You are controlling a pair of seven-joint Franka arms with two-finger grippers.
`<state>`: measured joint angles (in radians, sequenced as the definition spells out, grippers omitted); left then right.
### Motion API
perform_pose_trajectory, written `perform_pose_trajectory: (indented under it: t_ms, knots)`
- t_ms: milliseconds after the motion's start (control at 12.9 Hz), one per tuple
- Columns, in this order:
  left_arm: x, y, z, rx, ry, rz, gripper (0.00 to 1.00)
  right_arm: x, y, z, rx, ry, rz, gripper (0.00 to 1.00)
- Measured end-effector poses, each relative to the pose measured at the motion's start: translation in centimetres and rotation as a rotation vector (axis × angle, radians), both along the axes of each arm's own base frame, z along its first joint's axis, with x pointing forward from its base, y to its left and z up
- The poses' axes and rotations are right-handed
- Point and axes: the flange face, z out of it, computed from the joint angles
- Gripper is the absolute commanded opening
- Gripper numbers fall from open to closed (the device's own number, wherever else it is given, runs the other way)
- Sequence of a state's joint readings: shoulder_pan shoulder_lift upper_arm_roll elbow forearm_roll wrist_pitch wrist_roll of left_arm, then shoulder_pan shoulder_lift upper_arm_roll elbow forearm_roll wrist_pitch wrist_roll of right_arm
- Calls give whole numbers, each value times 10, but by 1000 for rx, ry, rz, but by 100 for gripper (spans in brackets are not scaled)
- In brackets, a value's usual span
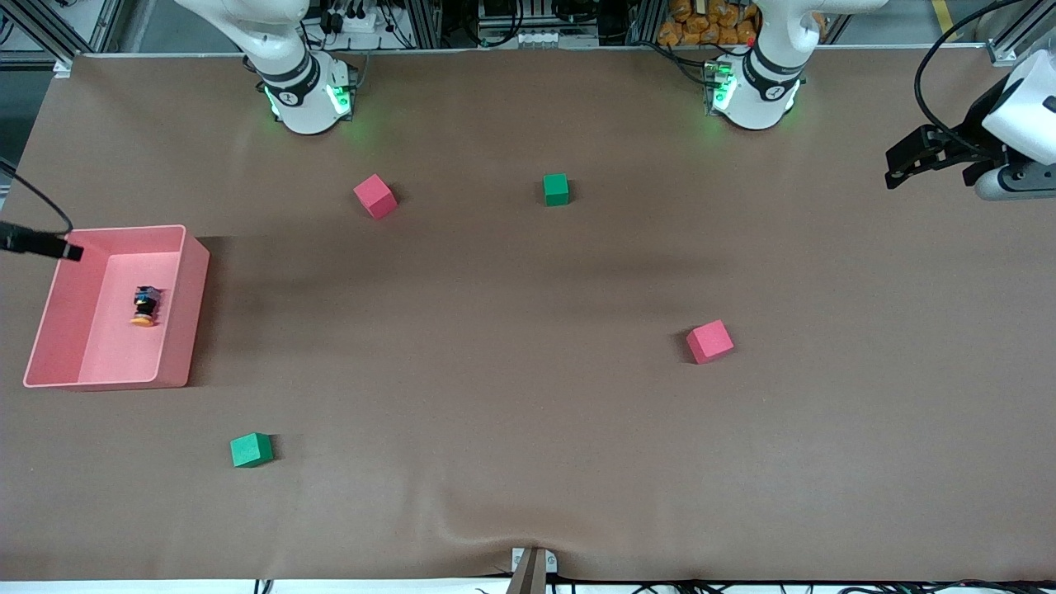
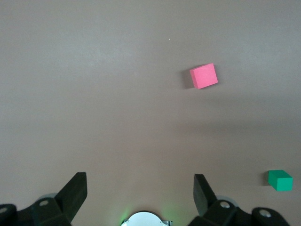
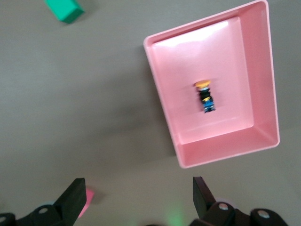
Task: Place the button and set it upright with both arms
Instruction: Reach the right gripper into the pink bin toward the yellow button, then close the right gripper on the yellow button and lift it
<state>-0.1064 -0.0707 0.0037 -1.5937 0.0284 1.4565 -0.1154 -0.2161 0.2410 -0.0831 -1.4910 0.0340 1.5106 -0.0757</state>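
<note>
The button [image 1: 146, 306] lies on its side on the floor of a pink bin [image 1: 194, 297] at the right arm's end of the table. In the right wrist view the button [image 3: 205, 96] shows its orange cap and black-and-blue body inside the bin [image 3: 162, 89]. My right gripper [image 3: 138, 197] hangs open and empty, high over the bare table beside the bin. My left gripper [image 1: 895, 169] is up in the air over the left arm's end of the table. It stands open [image 2: 140, 193] with nothing between its fingers.
Two red cubes [image 1: 375, 195] [image 1: 709, 341] and two green cubes [image 1: 556, 189] [image 1: 251, 450] lie scattered on the brown table. The left wrist view shows a red cube [image 2: 203, 76] and a green cube [image 2: 280, 180]. A green cube [image 3: 65, 8] appears in the right wrist view.
</note>
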Motion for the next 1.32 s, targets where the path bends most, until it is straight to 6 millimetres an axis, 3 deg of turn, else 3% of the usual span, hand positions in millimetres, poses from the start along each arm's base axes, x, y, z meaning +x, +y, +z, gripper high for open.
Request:
perform_pose_trajectory:
  t_ms: [311,700,1011,1322]
  knots:
    - [2,-1,-3,1,6,-1,100,15,-47,-83,-12,1,111,100]
    - [3,-1,-5,1,8,-1,100,-6,-121,-188,31,8,209,100]
    - [3,-1,-5,1,8,-1,100,-16,-134,-256,36,9,223,100]
    - [3,-1,-5,1,9,-1,100,-23,-128,-291,46,20,229,100]
